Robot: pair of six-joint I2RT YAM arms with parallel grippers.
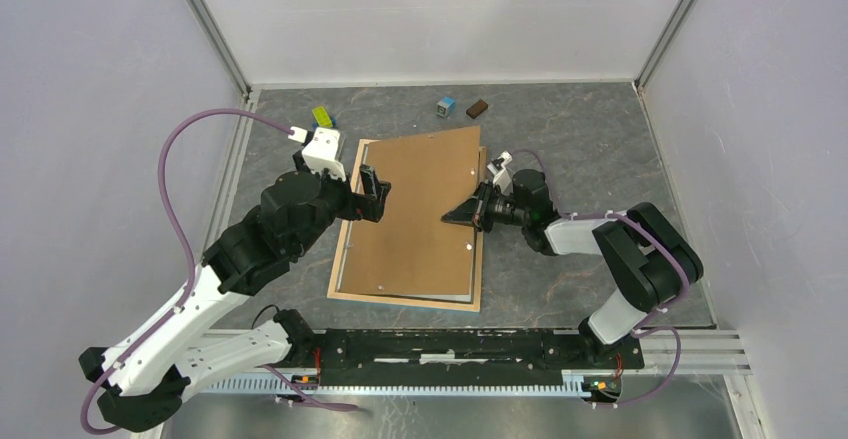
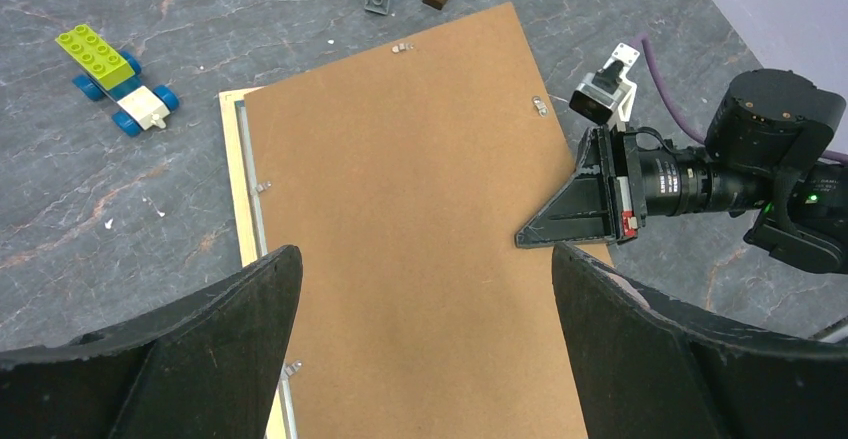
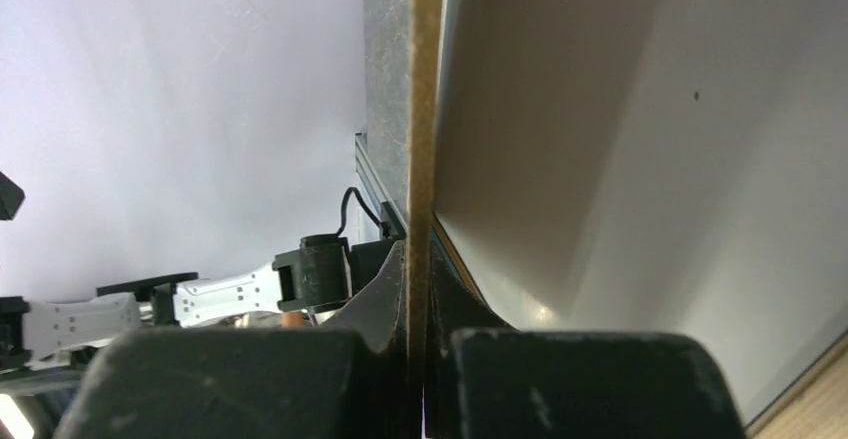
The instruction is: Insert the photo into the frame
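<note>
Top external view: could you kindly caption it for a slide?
Right gripper pinches the backing board by its edge, skewed over the frame; left gripper hovers open.

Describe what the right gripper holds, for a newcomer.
On the table lies the light wood frame. Skewed over it is the backing board, right edge clamped in the right gripper. It alone is large, flat, plain brown.

A large, thin rectangular frame [image 2: 232, 169] lies flat on the dark desk [image 1: 580, 129], back side up, with its long sides running front to back. Only its light wood-coloured rim shows, along the left, right and near edges. A backing board [image 1: 420, 209], brown and slightly askew, covers the rest. The photo [image 3: 620, 159] appears best in the right wrist view, as a plain pale sheet beneath the board's raised right edge, its printed side hidden.
</note>
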